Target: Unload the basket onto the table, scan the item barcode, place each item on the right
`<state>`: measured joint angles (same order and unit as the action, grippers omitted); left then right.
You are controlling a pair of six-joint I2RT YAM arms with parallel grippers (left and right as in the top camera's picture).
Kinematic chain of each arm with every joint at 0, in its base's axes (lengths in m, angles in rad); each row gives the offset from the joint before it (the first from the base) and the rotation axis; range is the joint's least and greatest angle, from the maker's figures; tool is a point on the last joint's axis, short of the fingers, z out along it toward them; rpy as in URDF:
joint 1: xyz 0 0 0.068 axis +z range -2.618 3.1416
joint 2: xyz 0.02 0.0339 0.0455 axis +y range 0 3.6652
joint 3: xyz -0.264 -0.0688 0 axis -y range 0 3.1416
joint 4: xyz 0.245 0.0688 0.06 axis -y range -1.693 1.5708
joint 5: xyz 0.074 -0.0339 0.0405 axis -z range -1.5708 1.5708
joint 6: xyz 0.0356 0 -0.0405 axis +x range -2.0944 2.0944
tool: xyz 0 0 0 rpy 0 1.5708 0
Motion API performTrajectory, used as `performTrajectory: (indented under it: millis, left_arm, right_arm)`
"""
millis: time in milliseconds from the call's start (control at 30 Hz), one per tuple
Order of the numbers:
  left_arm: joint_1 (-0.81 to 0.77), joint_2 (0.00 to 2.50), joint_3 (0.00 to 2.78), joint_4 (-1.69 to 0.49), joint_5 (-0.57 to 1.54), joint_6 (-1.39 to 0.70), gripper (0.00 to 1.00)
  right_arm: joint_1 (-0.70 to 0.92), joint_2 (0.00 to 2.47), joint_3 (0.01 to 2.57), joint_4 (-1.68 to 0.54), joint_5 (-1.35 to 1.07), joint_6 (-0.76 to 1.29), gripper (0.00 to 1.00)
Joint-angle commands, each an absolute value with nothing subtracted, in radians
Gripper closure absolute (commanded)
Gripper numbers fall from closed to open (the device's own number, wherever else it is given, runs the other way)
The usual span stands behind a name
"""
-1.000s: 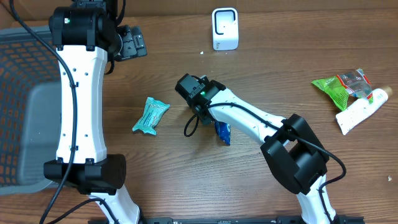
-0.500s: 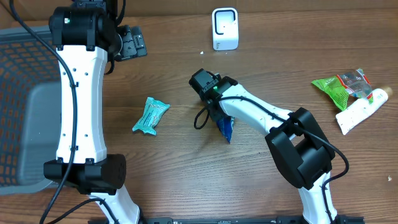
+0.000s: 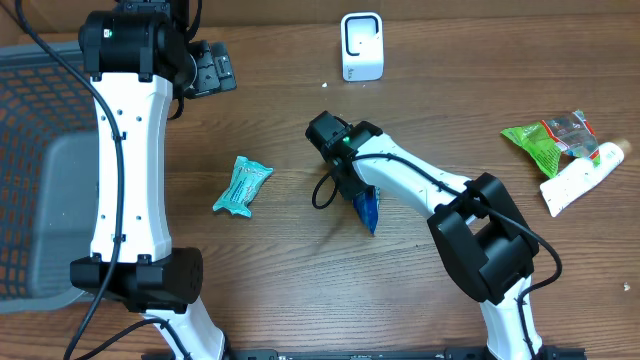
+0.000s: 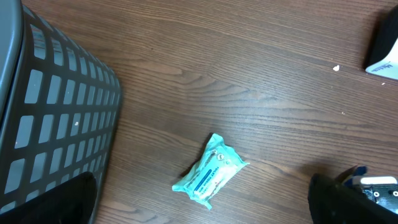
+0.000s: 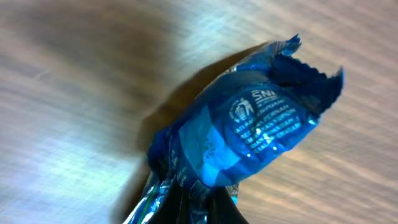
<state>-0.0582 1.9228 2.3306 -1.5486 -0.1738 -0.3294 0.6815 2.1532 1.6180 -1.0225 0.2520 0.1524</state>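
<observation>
A blue foil snack packet (image 3: 368, 208) sits at mid-table, pinched at one end by my right gripper (image 3: 356, 188), which is shut on it. In the right wrist view the crumpled blue packet (image 5: 249, 134) fills the frame, and the right gripper (image 5: 200, 208) clamps its lower end between dark fingers. The white barcode scanner (image 3: 361, 46) stands at the table's far edge, and its corner (image 4: 382, 46) also shows in the left wrist view. My left gripper (image 3: 212, 68) hangs open at the far left, holding nothing. Below it the left wrist view shows the table with the teal packet and the basket.
A teal wipes packet (image 3: 242, 185) lies left of centre, also in the left wrist view (image 4: 209, 176). A dark mesh basket (image 3: 30, 150) fills the left side (image 4: 56, 118). At the right edge lie a green packet (image 3: 532, 145), a red-grey packet (image 3: 572, 128) and a white tube (image 3: 580, 175).
My right gripper shifted right, then closed on the blue packet, which now stands more on end. The left arm has not moved.
</observation>
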Motion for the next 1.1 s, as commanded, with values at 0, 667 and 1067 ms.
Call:
performTrajectory:
  millis: [0,667,1067]
  left_arm:
    - [-0.059,1.924,2.331,-1.547,-0.186,-0.314,0.00]
    - [-0.059,1.924,2.331,-1.547,-0.186,-0.314,0.00]
    - [-0.059,1.924,2.331,-1.547,-0.186,-0.314,0.00]
  right_arm:
    - [0.657,2.112,1.698,-1.056,0.061,0.149,0.96]
    - [0.233,2.128,1.602,-1.060,-0.894,-0.662,0.96]
    - [0.108,2.136,1.715,-1.030,-0.793,-0.435,0.33]
